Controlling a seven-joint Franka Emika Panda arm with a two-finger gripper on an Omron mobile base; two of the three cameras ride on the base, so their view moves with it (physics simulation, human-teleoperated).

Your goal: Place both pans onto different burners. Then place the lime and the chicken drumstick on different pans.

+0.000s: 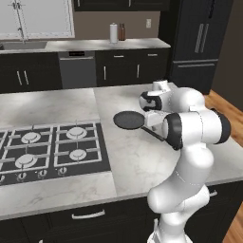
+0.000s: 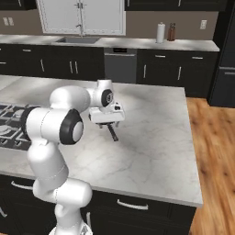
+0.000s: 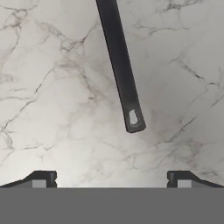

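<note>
Gripper [image 3: 111, 177] – jaws spread wide, holding nothing, poised above the marble counter [image 3: 52, 87] | Pan handle [image 3: 120, 70] – its holed tip lies between the 2 fingertips [image 3: 43, 178] in the hand view, apart from both | Dark pan [image 1: 128, 120] – rests on the island counter right of the cooktop [image 1: 47, 149], off the burners [image 1: 76, 133]

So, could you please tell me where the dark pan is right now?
The dark pan lies on the marble counter just right of the cooktop in the left base view, its handle running under the open hand.
</note>
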